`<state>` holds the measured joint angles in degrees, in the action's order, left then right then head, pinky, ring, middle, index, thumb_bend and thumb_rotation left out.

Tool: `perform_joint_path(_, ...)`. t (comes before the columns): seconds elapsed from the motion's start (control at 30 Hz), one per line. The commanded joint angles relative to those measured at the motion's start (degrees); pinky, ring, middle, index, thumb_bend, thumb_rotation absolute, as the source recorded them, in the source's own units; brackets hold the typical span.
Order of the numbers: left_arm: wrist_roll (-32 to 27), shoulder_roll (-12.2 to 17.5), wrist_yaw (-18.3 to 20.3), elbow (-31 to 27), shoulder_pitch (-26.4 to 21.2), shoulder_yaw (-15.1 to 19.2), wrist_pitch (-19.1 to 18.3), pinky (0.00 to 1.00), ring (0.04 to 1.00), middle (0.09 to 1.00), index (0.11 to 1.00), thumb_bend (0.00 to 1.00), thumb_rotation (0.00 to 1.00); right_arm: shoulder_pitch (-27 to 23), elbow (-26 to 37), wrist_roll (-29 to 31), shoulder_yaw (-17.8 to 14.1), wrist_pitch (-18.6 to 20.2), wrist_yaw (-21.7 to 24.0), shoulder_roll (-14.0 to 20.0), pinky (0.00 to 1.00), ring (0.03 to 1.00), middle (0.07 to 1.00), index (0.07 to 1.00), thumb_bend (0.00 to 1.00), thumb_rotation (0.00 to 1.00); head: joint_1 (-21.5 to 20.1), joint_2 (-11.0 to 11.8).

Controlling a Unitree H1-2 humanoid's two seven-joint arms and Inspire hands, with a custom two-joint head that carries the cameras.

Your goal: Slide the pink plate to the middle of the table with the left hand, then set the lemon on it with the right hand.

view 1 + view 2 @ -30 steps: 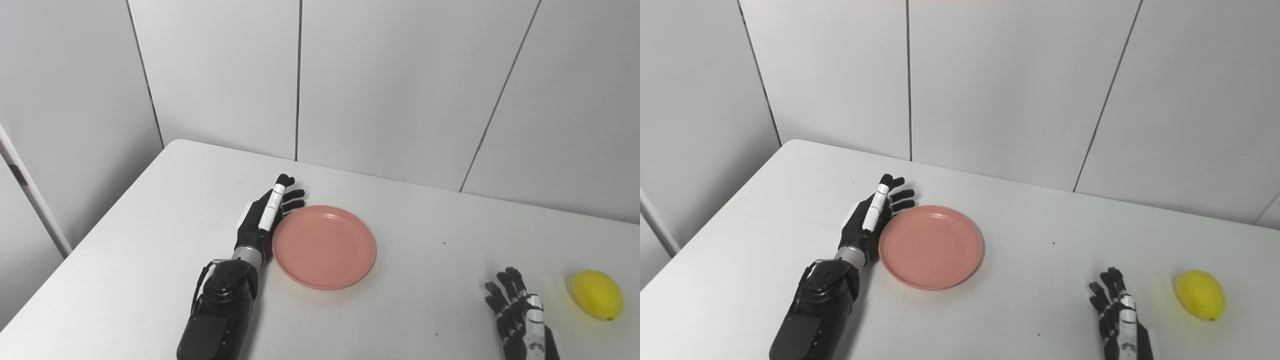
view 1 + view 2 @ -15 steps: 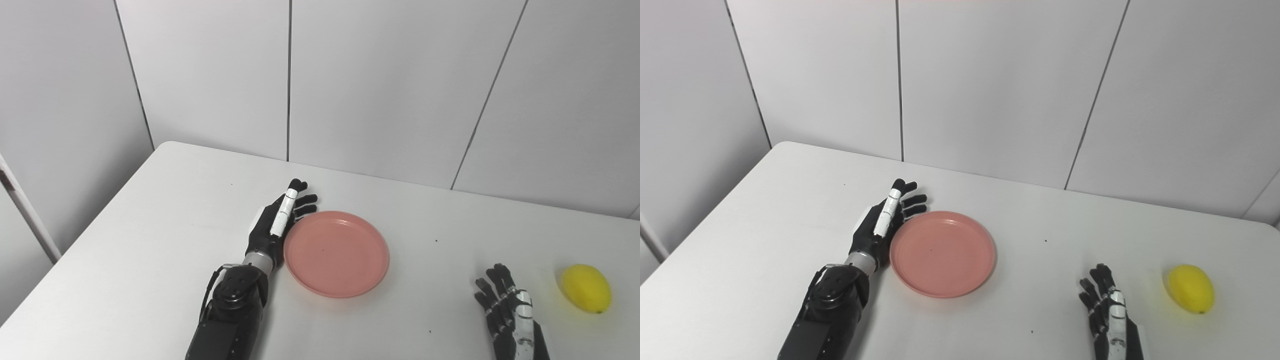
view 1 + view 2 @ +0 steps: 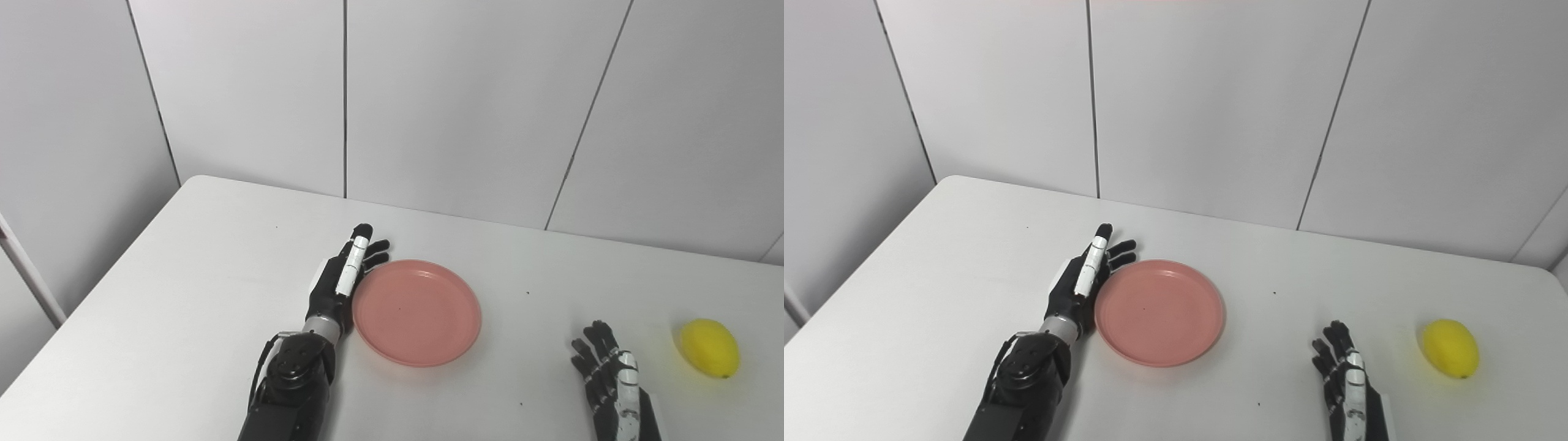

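Pink plate [image 3: 416, 312]: round, shallow, holding nothing; left robot hand [image 3: 343, 282] spread against its rim. Lemon [image 3: 710, 348]: yellow, on surface [image 3: 184, 294]; right robot hand [image 3: 612, 386] spread, empty

Surface: white table [image 3: 184, 294] — small dark specks are seen.
Middle: pink plate [image 3: 416, 312] is laid flat.
Right side: lemon [image 3: 710, 348] is set directly on the tabletop — well apart from the plate.

The right hand [image 3: 612, 383] at five o'clock is cut at the wrist by the bottom edge, its arm out of view. The left hand [image 3: 342, 282] stands edge-on against the pink plate [image 3: 416, 312], hiding its palm. The table [image 3: 184, 294] runs past six o'clock and both lower corners.
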<state>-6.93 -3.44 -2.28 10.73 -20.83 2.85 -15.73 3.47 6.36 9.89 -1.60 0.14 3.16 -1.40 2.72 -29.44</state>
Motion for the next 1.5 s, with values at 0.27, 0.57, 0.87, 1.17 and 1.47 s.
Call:
perform_joint_path(0.27, -0.68, -0.43, 0.53, 0.23, 2.53, -0.02, -2.77, 0.93, 0.896, 0.918, 1.000, 0.81, 0.89, 1.07, -2.48, 0.05, 0.98, 0.70, -0.39, -2.09, 0.93, 0.887, 0.917, 0.895, 0.63, 1.00, -3.90, -0.49)
perform_joint_path(0.57, -0.67, -0.52, 1.19, -0.65, 2.86, -0.76, -3.33, 0.92, 0.898, 0.920, 1.000, 0.78, 0.89, 0.97, -2.11, -0.74, 1.58, 1.11, -1.35, -3.11, 0.93, 0.897, 0.919, 0.890, 0.64, 1.00, -6.61, -0.92)
perform_joint_path(0.87, -1.74, -1.09, 1.50, -0.94, 3.44, -0.03, -2.51, 0.92, 0.903, 0.924, 1.000, 0.74, 0.86, 0.78, -1.97, -1.37, 2.37, 1.50, -1.96, -3.99, 0.94, 0.907, 0.930, 0.901, 0.65, 1.00, -9.74, -1.23)
perform_joint_path(1.17, -1.89, -0.61, 2.17, -0.80, 3.23, -0.07, -3.23, 0.92, 0.904, 0.927, 1.000, 0.73, 0.88, 0.36, -2.45, -1.73, 2.67, 1.13, -2.28, -4.82, 0.94, 0.906, 0.926, 0.899, 0.67, 0.98, -11.60, -1.49)
perform_joint_path(1.47, -2.59, -0.35, 2.63, 0.18, 2.95, 0.95, -3.28, 0.95, 0.922, 0.939, 1.000, 0.72, 0.86, 0.24, -2.85, -6.84, 3.76, -0.27, -3.97, -4.49, 0.91, 0.891, 0.917, 0.902, 0.66, 0.99, -13.62, -1.46)
